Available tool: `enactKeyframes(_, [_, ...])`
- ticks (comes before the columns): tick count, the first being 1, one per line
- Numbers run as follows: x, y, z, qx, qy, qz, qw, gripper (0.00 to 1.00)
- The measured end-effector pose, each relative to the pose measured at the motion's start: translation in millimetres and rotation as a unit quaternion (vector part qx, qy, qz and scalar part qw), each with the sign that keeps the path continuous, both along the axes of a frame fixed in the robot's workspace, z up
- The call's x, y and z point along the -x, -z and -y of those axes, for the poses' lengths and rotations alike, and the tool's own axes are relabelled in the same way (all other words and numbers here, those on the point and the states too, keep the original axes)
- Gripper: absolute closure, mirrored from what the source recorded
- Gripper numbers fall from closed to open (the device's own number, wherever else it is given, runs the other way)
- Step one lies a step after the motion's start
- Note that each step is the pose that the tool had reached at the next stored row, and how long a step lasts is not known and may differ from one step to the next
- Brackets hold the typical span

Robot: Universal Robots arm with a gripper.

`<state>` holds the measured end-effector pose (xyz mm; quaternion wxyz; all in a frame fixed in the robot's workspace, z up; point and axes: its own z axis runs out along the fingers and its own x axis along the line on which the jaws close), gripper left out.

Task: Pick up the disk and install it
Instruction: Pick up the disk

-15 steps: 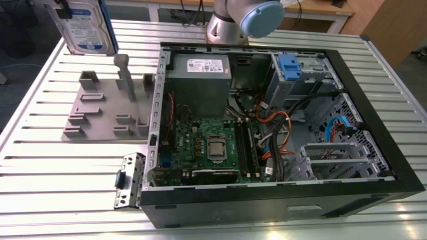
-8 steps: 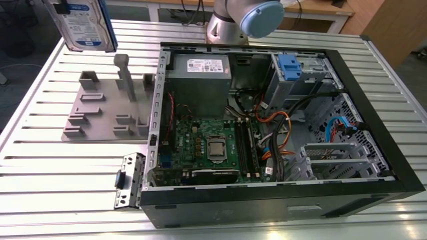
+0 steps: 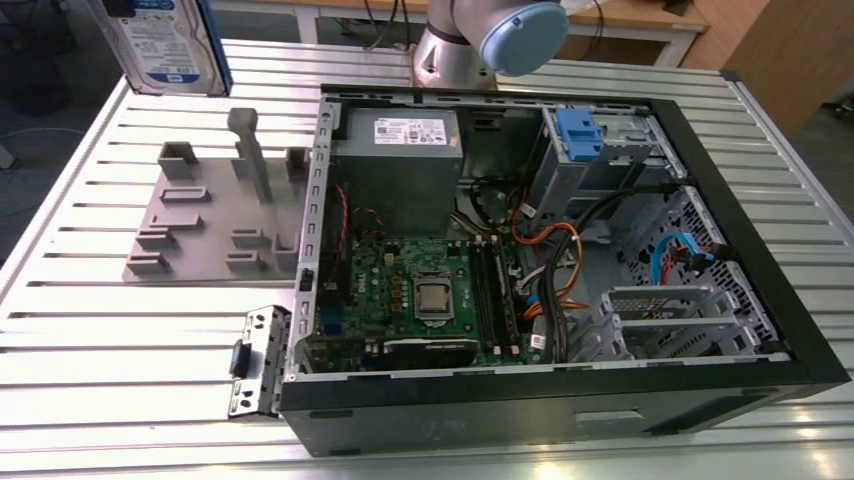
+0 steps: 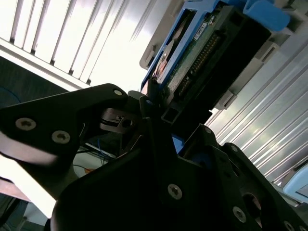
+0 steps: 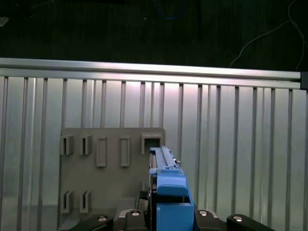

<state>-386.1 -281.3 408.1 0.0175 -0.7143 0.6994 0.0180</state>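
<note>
The disk (image 3: 163, 42), a silver drive with a white-and-blue label in a blue carrier, hangs upright above the table's far corner at the exterior view's left. It is lifted off the grey fixture plate (image 3: 200, 235). In the second wrist view my gripper (image 4: 154, 108) is shut on the disk (image 4: 202, 48), its black fingers (image 4: 96, 115) clamping one end. In the first wrist view the disk's blue carrier edge (image 5: 166, 180) stands between the gripper (image 5: 166, 214), with the fixture plate (image 5: 110, 163) below it.
An open computer case (image 3: 747, 300) lies on the slatted table (image 3: 120, 350), with motherboard, cables and a grey power supply (image 3: 398, 160) inside. A drive bay with a blue carrier (image 3: 577, 135) sits at its far side. The arm's base (image 3: 461, 55) stands behind the case.
</note>
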Motion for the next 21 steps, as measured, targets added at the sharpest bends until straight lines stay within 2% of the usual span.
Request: enactKeyframes(21, [0.0, -31.5, 0.0, 0.0000, 0.000, 0.0000, 1.00000, 0.64])
